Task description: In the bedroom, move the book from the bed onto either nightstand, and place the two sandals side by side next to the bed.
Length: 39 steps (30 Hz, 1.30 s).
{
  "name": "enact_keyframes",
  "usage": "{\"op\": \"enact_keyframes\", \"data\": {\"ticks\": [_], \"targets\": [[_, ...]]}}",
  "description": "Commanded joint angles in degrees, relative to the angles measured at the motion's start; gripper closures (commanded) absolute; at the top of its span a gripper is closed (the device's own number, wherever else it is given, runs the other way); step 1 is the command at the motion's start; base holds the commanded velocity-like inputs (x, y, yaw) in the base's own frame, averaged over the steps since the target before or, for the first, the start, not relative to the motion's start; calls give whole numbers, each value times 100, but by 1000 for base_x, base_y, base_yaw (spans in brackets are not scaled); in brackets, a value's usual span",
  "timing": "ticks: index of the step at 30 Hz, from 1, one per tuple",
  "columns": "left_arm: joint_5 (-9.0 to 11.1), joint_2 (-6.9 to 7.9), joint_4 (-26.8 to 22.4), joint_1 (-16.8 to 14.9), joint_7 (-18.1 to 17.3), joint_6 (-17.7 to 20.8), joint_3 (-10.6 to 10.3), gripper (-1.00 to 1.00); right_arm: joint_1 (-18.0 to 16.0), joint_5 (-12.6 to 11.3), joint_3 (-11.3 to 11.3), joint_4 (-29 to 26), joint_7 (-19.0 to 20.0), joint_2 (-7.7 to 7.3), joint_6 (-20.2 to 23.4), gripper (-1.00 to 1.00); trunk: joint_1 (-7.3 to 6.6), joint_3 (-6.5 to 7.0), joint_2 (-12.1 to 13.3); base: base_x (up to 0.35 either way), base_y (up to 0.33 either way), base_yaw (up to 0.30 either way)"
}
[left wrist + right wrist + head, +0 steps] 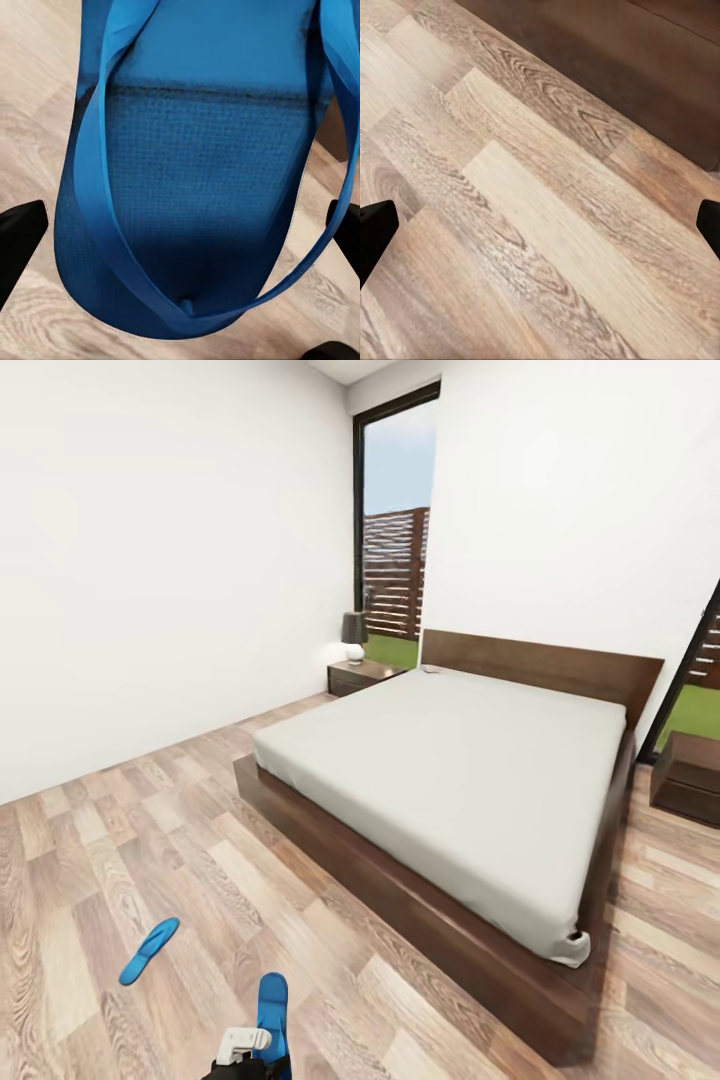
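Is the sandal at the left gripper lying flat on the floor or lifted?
Cannot tell. The sandal sits between the left gripper's fingertips, strap side up, with floor behind; contact isn't visible.

Table lamp, dark shade on a white base, stands at the far corner. Tall dark-framed window behind it; slatted wooden fence and green grass outside. Plain white walls. Wood-plank floor, mixed pale and brown boards.
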Motion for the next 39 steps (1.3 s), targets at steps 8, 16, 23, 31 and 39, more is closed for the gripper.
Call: {"op": "enact_keyframes", "data": {"ticks": [8,16,23,31,39], "targets": [[35,-1,3,-7,-9,-22,-45,100,-2,-43,-11,5,42,0,1,-100,0,-27,-2,16,-10,262],[36,-1,3,-7,-9,-22,-44,100,-3,-43,-11,5,40,0,1,-100,0,-49,-2,0,0,269],[37,-1,3,-5,-9,-22,-45,100,-2,-43,-11,5,42,0,5,-100,0,-68,-2,0,0,269],[37,0,3,-8,-9,-22,-45,100,-1,-43,-11,5,40,0,5,-100,0,-90,-2,0,0,269],[37,-1,3,-5,-9,-22,-44,100,-2,-43,-11,5,41,0,6,-100,0,-112,-2,0,0,269]]}}
